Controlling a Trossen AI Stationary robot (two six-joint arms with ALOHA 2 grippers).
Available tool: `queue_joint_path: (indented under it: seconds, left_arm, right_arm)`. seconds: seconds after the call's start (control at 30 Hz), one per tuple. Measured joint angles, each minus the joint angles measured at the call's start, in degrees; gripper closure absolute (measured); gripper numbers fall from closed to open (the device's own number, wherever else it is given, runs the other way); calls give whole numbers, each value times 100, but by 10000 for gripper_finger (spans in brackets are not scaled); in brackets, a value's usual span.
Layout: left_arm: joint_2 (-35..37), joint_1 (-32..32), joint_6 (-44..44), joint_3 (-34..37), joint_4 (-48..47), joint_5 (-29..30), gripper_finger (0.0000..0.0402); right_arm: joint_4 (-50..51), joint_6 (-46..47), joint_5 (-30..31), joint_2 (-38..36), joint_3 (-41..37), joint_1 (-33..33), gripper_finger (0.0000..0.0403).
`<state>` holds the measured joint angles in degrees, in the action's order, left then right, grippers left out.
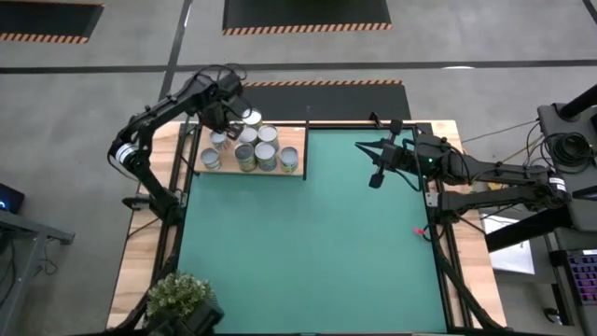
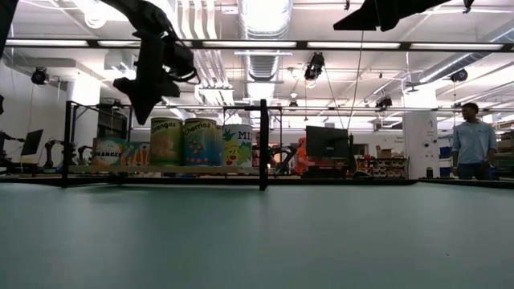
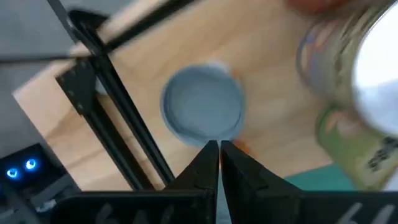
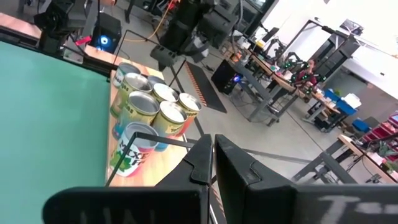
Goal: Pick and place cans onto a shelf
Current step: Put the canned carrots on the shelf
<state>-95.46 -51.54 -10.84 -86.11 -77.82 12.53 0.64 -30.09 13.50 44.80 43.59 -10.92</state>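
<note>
Left pincer, fingers pressed together, hovers over round-topped cans on pale-grained shelf.

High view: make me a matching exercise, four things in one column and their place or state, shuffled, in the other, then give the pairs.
Things:
1. cans
2. left gripper
3. right gripper
4. potted plant

Places or states:
A. shut, over the green mat near the table's far right
B. near-left corner of the table
C. clustered upright on the shelf
D. shut, above the cans at the shelf's far edge

Pairs: 1-C, 2-D, 3-A, 4-B
</note>
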Motion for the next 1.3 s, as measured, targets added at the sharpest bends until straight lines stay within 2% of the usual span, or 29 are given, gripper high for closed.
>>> queue_joint_path:
  seconds: [0.4,0.67,0.8,1.0,1.17,1.3]
  left_arm:
    - [15,-125,-2,730,578,-7,402]
    - [15,-145,1,758,724,-7,402]
    - [119,-145,33,548,705,-7,402]
    - [865,68,87,267,959,-2,402]
    - [1802,843,-28,690,2091,-8,402]
    - [2327,1388,-210,1158,2547,47,402]
  right_arm:
    - [14,-2,0,0,0,0,394]
    - [30,-2,0,0,0,0,394]
    - [47,-4,0,0,0,0,394]
    - [88,-55,0,0,-2,0,394]
    - [-8,-52,-4,45,-2,0,394]
    - [-202,-48,-7,89,-2,0,394]
